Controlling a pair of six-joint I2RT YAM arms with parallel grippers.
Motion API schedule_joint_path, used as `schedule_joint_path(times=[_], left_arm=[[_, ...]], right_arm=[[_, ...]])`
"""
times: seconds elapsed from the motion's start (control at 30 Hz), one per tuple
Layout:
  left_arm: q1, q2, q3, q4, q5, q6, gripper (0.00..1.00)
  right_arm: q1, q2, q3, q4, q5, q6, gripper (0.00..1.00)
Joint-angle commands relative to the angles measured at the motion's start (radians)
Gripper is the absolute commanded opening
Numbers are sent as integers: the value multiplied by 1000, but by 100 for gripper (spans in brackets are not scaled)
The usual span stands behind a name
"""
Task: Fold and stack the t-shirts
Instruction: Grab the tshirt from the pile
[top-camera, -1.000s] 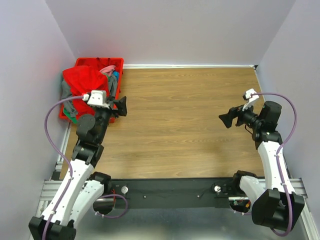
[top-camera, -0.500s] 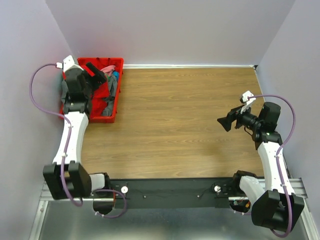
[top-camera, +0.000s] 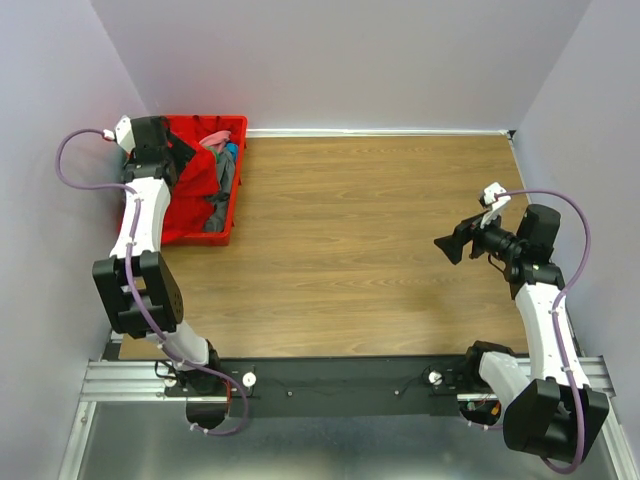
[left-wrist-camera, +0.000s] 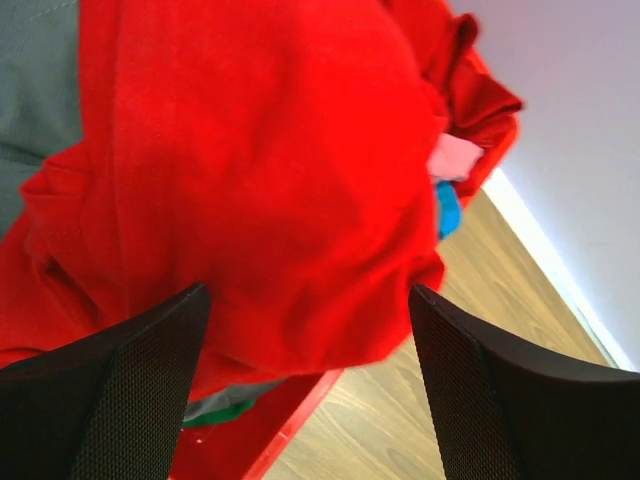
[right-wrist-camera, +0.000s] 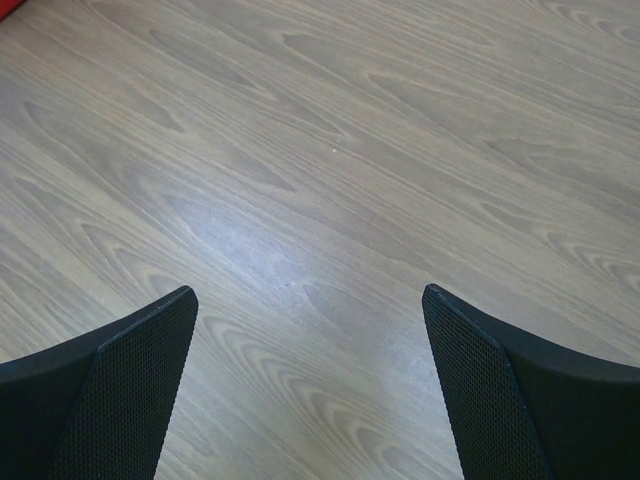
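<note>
Wood tabletop (top-camera: 380, 240), lilac walls (top-camera: 350, 60); crumpled red t-shirt (left-wrist-camera: 260, 180) heaps over crate (top-camera: 185, 238) (left gripper (left-wrist-camera: 308, 290) and right gripper (right-wrist-camera: 309, 291) fingers spread wide).

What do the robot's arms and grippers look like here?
Both arms have white links with black joints: left arm, right arm. A purple cable loops along each. The left gripper and right gripper have broad black fingers with a fine mesh texture.

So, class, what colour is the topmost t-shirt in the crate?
The t-shirt is bright red, clearest in the left wrist view.
</note>
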Motion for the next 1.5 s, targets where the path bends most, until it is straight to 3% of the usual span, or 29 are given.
schedule_joint_path(times=[0.0,0.1,0.17,0.4,0.43,0.5,0.63,0.8,1.03,1.2,1.47], left_arm=[[7,37,26,-80,-93,-46,88],[7,65,26,-83,-115,-46,87],[7,83,30,-85,-118,-37,79],[9,68,49,-51,-133,19,41],[9,59,50,-48,-135,29,26],[7,27,56,-34,-148,58,10],[7,-47,58,19,-142,111,0],[9,-172,57,110,-73,170,0],[7,-323,112,335,193,236,0],[7,-311,268,392,353,170,0],[-26,-252,526,522,456,-17,0]], right_arm=[[-6,3,6,-22,12,-1,100],[-6,3,8,-22,12,1,100],[-6,3,9,-22,13,-1,100],[-6,1,9,-25,25,-2,100],[-6,1,11,-25,25,-2,100],[-6,1,10,-23,25,-4,100],[-6,0,10,-26,27,-4,100],[-6,0,9,-26,27,-4,100],[-6,1,8,-26,25,-5,100],[-6,1,8,-26,24,-5,100],[-6,6,5,-25,27,-8,100]])
